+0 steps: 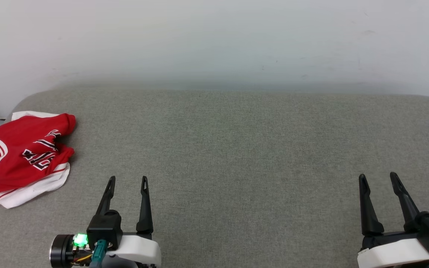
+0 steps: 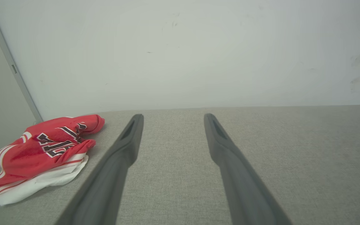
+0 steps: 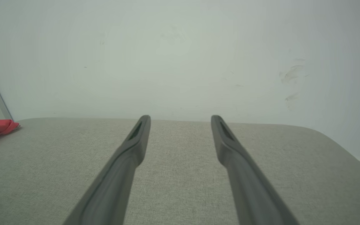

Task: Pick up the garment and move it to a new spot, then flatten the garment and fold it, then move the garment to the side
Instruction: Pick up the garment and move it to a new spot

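Head view: I see the garment (image 1: 24,156) crumpled on coarse grey cloth (image 1: 237,149); left gripper (image 1: 128,179) and right gripper (image 1: 377,175) low, fingers apart.

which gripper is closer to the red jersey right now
Left. The left gripper hovers open just right of the crumpled garment, apart from it. The right gripper, also open, sits across the grey surface.
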Robot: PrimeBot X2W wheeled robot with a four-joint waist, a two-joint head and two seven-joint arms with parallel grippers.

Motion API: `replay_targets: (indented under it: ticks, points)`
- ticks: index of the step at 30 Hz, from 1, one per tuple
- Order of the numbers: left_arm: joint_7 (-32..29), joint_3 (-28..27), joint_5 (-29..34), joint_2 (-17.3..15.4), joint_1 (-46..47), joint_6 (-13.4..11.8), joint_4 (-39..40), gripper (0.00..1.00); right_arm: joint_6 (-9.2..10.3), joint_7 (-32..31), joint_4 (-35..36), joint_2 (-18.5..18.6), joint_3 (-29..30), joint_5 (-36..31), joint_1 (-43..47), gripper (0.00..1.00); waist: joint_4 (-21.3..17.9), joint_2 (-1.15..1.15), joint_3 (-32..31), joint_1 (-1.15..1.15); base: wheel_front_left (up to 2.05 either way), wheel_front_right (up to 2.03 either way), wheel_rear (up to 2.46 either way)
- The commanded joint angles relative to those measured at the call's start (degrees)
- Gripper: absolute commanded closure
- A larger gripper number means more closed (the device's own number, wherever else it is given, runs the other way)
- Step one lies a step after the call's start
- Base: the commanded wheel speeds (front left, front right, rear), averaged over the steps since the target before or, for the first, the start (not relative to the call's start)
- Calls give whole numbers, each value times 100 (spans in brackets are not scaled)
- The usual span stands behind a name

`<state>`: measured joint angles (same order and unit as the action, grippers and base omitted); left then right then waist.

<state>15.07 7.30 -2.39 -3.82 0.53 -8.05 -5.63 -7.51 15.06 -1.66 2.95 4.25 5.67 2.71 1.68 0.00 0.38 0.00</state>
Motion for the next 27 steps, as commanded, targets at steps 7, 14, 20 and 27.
replay_targets:
  ticks: [7,14,20,27]
  points:
    - [16,-95,-22,32,-30,87,-39,0,4,17,-32,-13,-26,112,65,0,-2,0,0,0,0,0,0]
    - [16,-153,-46,61,-65,125,-47,0,4,17,-65,-13,-9,265,65,0,-3,0,11,0,0,0,0]
    - [16,-184,-49,76,-57,164,-52,0,4,17,-77,-13,5,307,61,0,20,0,25,0,0,0,0]
    - [16,-233,-68,86,13,167,-79,0,4,17,-64,-13,15,322,70,0,152,0,67,0,0,0,0]
